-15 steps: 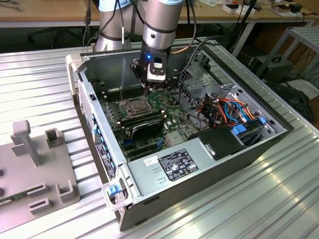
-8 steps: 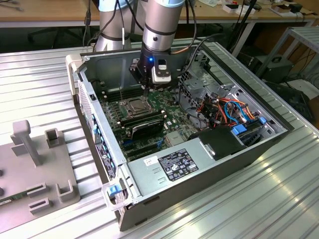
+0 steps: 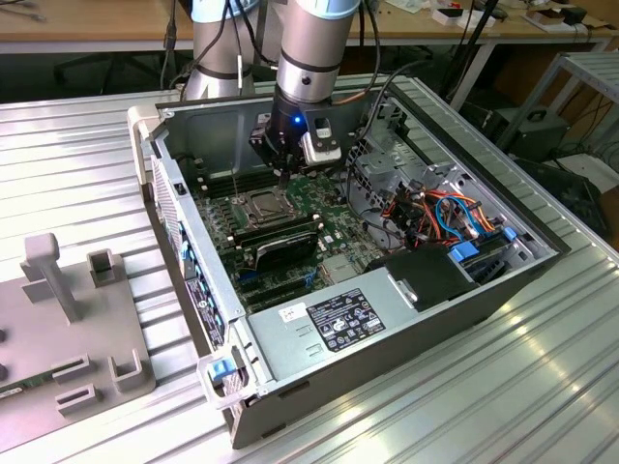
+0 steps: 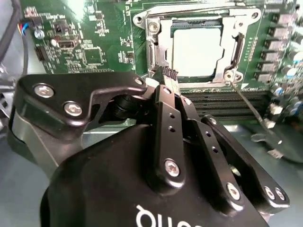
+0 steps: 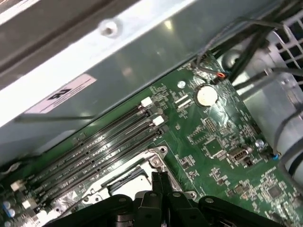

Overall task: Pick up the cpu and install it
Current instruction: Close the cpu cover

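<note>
Lying in socket (image 4: pixel 150 45): cpu (image 4: pixel 196 49), flat pale silver square.
Gripper (image 4: pixel 168 74): pressed together, empty, just beside socket.
Case (image 3: pixel 232 121): holds motherboard (image 5: pixel 213 137).

The cpu (image 4: pixel 196 51) is seen lying flat inside the CPU socket (image 4: pixel 150 45), its silver-grey top bordered by the socket's metal. At the socket edge facing the black memory slots (image 4: pixel 227 100), the gripper (image 4: pixel 168 75) is held with fingertips pressed together, nothing between them. A thin wire lever (image 4: pixel 246 101) is seen slanting away from one socket corner.
</note>
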Robot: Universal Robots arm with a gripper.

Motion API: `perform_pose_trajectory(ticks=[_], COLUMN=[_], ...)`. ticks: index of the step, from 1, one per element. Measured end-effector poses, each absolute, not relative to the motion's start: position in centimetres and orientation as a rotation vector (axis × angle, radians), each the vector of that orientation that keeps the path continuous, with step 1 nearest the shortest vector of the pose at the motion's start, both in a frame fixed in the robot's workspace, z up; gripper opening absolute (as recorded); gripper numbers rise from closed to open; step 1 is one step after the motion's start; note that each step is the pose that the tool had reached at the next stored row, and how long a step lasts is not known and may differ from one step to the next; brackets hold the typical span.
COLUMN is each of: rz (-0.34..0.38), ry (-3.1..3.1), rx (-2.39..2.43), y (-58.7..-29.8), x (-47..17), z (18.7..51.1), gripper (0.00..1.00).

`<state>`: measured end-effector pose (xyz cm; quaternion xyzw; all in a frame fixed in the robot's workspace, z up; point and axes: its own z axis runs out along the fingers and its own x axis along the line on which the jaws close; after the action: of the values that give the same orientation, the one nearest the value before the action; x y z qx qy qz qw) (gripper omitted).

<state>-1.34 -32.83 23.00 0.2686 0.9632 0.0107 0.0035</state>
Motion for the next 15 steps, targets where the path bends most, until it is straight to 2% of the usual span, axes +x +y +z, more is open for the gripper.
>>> perform_pose_trajectory(ticks=[15], rz=[0.035], ry=[3.133], rx=[0.197], y=[-32.83], x=[-1.35], z=[22.44], gripper=[0.11])
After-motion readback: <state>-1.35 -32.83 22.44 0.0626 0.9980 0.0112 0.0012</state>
